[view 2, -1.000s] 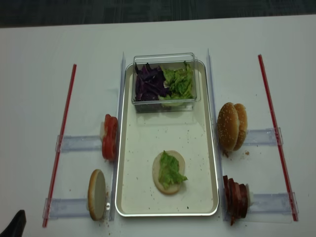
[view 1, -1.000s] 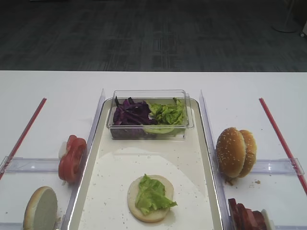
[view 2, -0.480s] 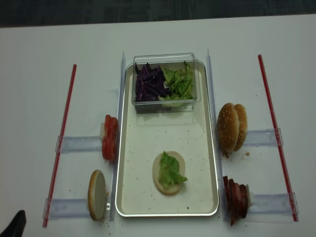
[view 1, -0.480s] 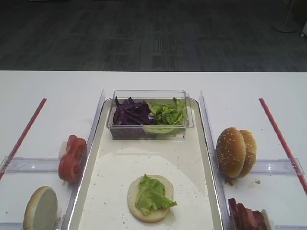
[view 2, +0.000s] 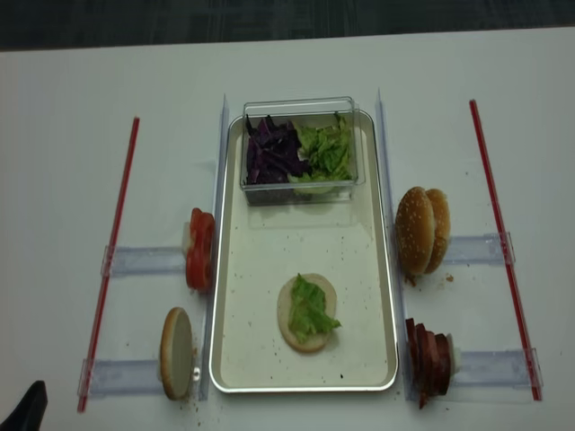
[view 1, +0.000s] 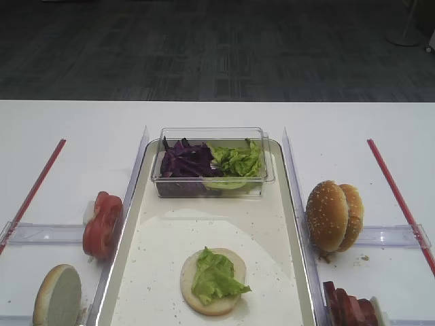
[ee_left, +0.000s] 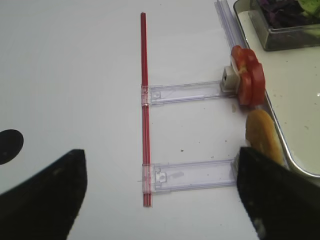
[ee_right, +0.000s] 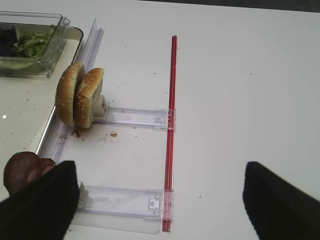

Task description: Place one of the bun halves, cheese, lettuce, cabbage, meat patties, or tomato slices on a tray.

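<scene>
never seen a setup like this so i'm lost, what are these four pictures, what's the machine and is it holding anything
This is a two-armed robot at a white table, building a burger. Two pictures look down from above. The other two come from cameras on the arms' wrists, so the dark shapes at their lower corners are each end effector's own fingers: the right end effector and the left end effector. Both stand wide open and hold nothing.

In the middle lies the tray. On it sit one bun half with a lettuce leaf on top, and a clear tub holding purple cabbage and more lettuce.

Left of the tray stand tomato slices and another bun half. Right of it stand two sesame bun halves and meat patties. No cheese is visible.
</scene>
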`<state>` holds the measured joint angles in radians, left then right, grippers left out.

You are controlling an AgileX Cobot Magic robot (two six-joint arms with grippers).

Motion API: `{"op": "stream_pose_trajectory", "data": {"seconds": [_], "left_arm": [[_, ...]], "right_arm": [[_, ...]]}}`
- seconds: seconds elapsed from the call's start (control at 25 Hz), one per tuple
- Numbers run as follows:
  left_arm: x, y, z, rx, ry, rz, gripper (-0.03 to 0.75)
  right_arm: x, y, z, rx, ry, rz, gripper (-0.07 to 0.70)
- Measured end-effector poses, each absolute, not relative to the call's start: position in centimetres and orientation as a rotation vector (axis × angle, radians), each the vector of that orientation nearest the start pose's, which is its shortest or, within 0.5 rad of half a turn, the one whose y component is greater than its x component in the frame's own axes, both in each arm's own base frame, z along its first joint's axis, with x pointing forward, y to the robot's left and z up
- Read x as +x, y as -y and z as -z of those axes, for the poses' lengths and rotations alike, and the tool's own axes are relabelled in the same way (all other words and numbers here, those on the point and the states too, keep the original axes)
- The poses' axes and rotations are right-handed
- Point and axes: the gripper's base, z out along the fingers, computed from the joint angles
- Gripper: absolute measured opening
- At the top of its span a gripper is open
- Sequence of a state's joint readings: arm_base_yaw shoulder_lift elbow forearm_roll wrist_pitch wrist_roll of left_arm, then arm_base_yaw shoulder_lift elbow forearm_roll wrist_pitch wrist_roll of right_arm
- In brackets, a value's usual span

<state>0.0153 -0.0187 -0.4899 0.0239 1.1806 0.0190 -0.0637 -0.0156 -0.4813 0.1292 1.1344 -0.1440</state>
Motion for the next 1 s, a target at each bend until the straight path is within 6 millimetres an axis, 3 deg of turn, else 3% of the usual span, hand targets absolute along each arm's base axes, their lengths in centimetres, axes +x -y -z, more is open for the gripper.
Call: {"op": "stream_pose_trajectory", "data": {"seconds": [1.0], "left_arm": [[-1.21,-0.18,-26.49,0.001,-2.156,-0.049,0.564]], "right_arm": [[-0.81,-1.03,-26.66,-0.077,-2.114,-0.031,0.676]]}}
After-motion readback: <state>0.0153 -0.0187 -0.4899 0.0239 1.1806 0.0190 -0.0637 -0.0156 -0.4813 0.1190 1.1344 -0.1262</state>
